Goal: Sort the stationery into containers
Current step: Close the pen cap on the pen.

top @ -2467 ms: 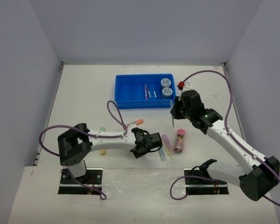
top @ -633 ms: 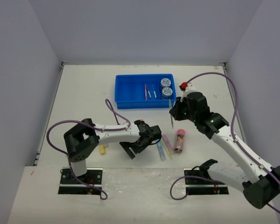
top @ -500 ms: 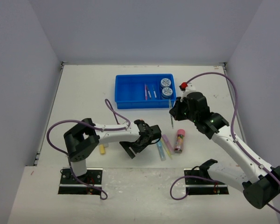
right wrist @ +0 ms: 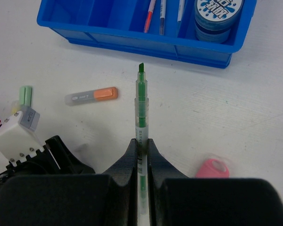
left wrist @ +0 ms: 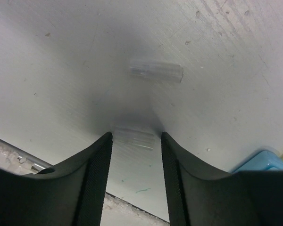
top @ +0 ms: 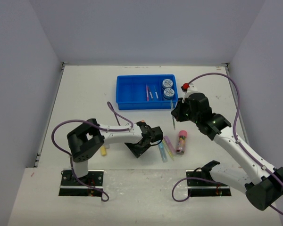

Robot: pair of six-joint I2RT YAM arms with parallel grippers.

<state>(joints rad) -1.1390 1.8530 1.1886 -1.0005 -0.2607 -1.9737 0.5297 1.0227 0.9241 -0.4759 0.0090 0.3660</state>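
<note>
Stationery is split between the blue tray (top: 127,104) and the table (top: 85,94). From above, the tray sits at twelve o'clock on the table. Two tubs with patterned lids (top: 168,87) fill its three o'clock end, with thin pens (top: 151,92) in the slots beside them. Around five o'clock from the table's middle lie a pink tube (top: 181,140), a purple marker (top: 168,141), a yellow marker (top: 170,151) and a blue marker (top: 162,152), close together. An orange marker (top: 141,122) lies near the middle, and a second yellow marker (top: 103,150) at eight o'clock. The right gripper (top: 174,113) hangs just off the tray's five o'clock corner with a green pen (top: 173,122) pointing towards the tray. The left gripper (top: 136,148) is low over the table at six o'clock.

In the left wrist view, the left gripper (left wrist: 135,141) has its fingers (left wrist: 96,179) apart. A short clear plastic piece (left wrist: 132,135) lies on the table between their tips. A second clear piece (left wrist: 155,72) lies at twelve o'clock from it, and the blue marker (left wrist: 260,161) shows at four o'clock.

In the right wrist view, the right gripper (right wrist: 141,143) is clamped on the green pen (right wrist: 141,113), whose bare tip points to twelve o'clock at the blue tray (right wrist: 141,41). One tub (right wrist: 216,14) and the pens (right wrist: 155,12) show inside it. The orange marker (right wrist: 92,95) lies at ten o'clock from the pen, a pale green marker (right wrist: 24,94) lies further that way, and the pink tube (right wrist: 213,168) is at four o'clock.
</note>
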